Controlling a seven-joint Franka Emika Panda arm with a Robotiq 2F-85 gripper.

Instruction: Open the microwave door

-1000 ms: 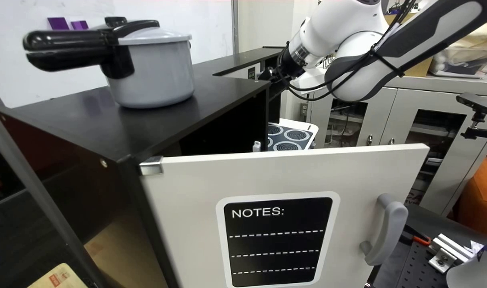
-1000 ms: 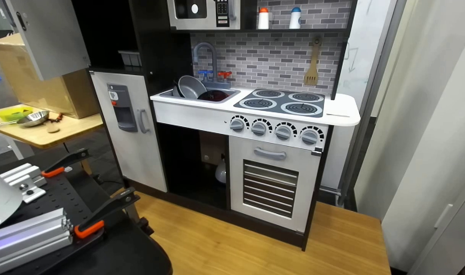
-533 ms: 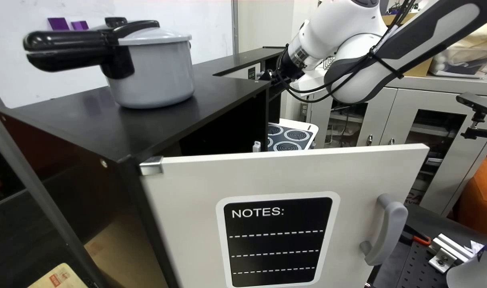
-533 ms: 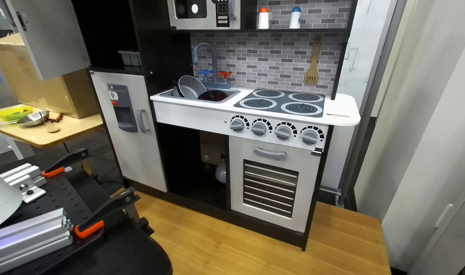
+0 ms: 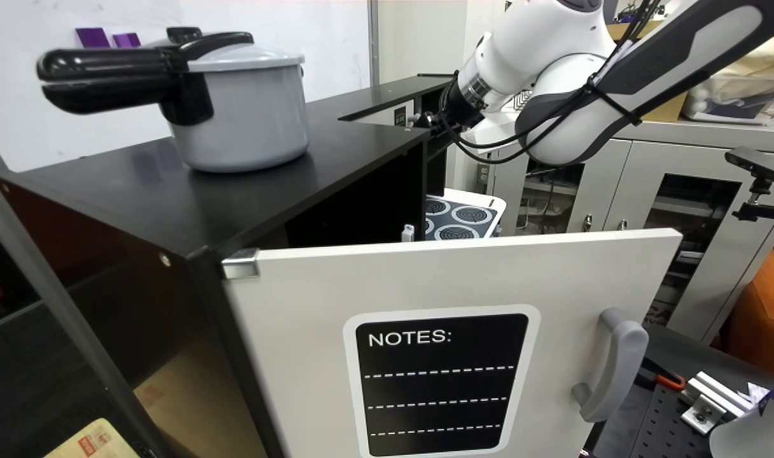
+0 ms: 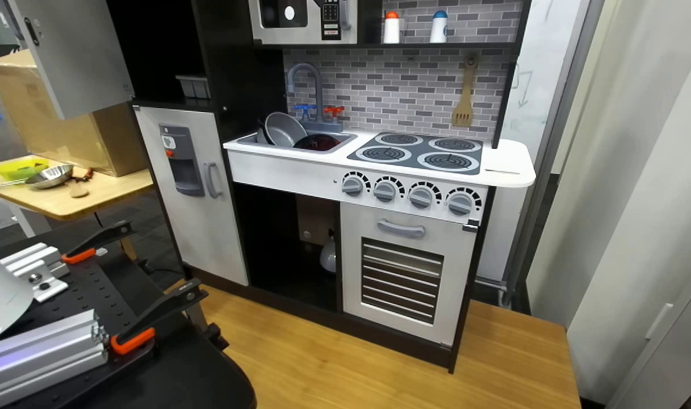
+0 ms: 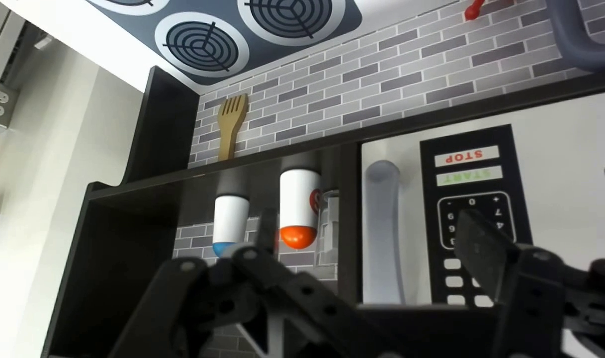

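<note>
The microwave is a light panel (image 6: 348,35) with a black keypad, at the top of the toy kitchen in an exterior view; its door is flush and shut. In the wrist view, which stands upside down, the grey vertical door handle (image 7: 383,223) lies between the fingers. My gripper (image 7: 373,239) is open, one finger (image 7: 481,253) over the keypad (image 7: 474,174), the other left of the handle. I cannot tell how deep the handle sits between them, and I see no contact. In an exterior view the dark gripper (image 5: 436,124) is mostly hidden by the cabinet.
Left of the handle in the wrist view, an orange-topped shaker (image 7: 299,199), a blue-topped shaker (image 7: 231,216) and a clear cup (image 7: 328,228) sit on the shelf. A wooden fork (image 7: 231,124) hangs nearby. A pot (image 5: 247,114) stands on the cabinet top, above an open NOTES door (image 5: 297,305).
The arm has shifted very slightly, and a small dark tip now shows at the microwave's top edge in an exterior view. The microwave door and the other objects have not moved.
</note>
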